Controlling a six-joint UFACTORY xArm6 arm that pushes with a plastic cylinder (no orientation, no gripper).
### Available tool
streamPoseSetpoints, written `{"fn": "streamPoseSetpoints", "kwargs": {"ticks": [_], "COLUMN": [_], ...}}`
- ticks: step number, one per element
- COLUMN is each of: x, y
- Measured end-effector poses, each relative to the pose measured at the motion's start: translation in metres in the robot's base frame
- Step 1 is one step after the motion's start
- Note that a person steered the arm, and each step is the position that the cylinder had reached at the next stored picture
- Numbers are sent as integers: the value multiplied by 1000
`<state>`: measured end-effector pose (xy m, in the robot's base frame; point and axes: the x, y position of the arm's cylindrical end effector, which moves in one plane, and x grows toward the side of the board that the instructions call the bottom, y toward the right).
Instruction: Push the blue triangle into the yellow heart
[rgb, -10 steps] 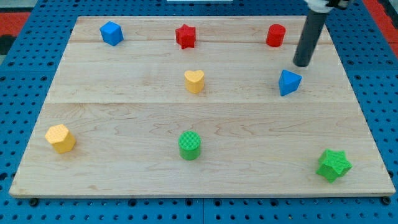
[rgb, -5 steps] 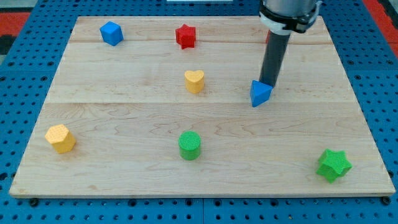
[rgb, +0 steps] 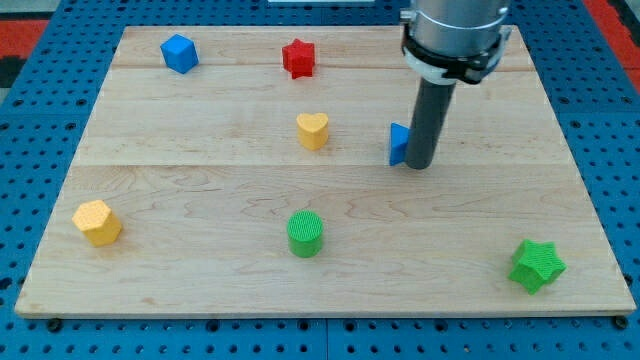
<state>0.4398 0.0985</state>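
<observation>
The blue triangle (rgb: 399, 143) lies right of the board's middle, partly hidden behind my rod. My tip (rgb: 420, 164) rests on the board against the triangle's right side. The yellow heart (rgb: 312, 130) sits to the triangle's left, a gap of bare wood between them. The red cylinder seen earlier at the view's top right is hidden behind the arm.
A blue cube (rgb: 179, 53) and a red star (rgb: 298, 58) sit along the view's top. A yellow hexagon (rgb: 97, 222) is at the lower left, a green cylinder (rgb: 305, 233) at bottom middle, a green star (rgb: 536, 265) at bottom right. The wooden board (rgb: 200, 180) lies on blue pegboard.
My tip swept from the view's upper right down and left, meeting the blue triangle and pushing it left toward the yellow heart. The arm now covers the red cylinder.
</observation>
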Motion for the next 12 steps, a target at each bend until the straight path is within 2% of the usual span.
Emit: {"fn": "streamPoseSetpoints", "kwargs": {"ticks": [1, 2, 5, 7, 8, 9, 11, 12], "x": [-6, -7, 3, 2, -11, -46, -50, -49], "y": [-25, -24, 71, 95, 88, 36, -41, -40]}}
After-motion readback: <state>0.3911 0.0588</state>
